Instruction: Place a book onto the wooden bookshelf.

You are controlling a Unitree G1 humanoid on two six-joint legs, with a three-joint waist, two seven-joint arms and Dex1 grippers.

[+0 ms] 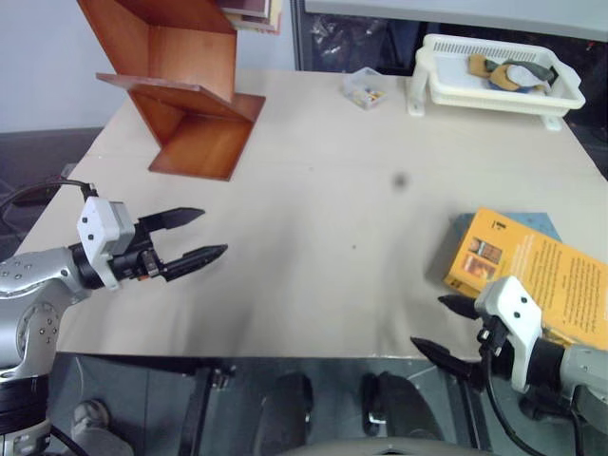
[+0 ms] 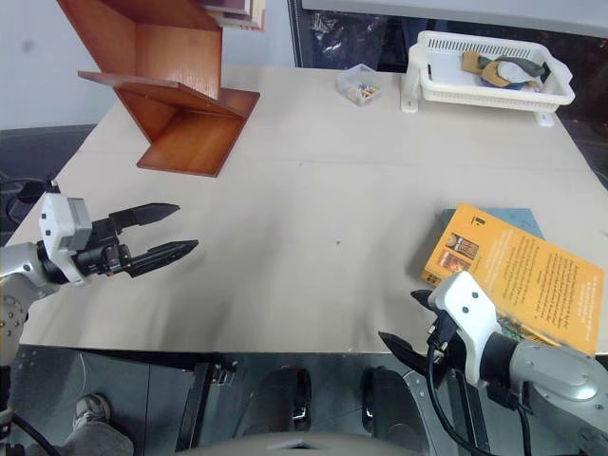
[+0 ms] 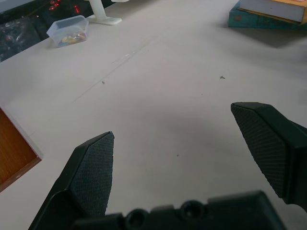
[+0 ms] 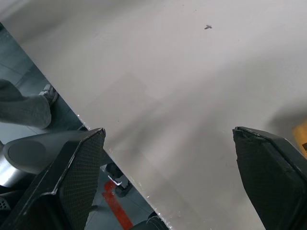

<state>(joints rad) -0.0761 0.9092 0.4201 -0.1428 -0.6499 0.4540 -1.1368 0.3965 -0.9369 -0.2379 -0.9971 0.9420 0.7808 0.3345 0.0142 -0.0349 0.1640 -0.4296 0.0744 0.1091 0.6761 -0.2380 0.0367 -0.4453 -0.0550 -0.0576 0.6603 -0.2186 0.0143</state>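
Book (image 2: 518, 277), thick orange-yellow paperback, lies flat at the table's near right corner, resting on a thinner teal-blue book (image 2: 503, 219) whose edge shows behind it. Wooden bookshelf (image 2: 161, 85) stands at the far left corner, well apart from the book. Right gripper (image 2: 410, 323) hangs at the table's front edge just beside the book's near-left corner, jaws spread wide, holding nothing. Left gripper (image 2: 161, 231) hovers over bare table (image 2: 323, 190) on the left, jaws likewise wide and empty. Step in hand looks to be the reach and pick-up by the right arm. To do it well, the gripper should likely approach the book's near edge low and level, one finger sliding under the cover edge, taking only the orange volume and not the teal one beneath. A thick spine probably needs the full opening; a grip near the middle should limit sagging.
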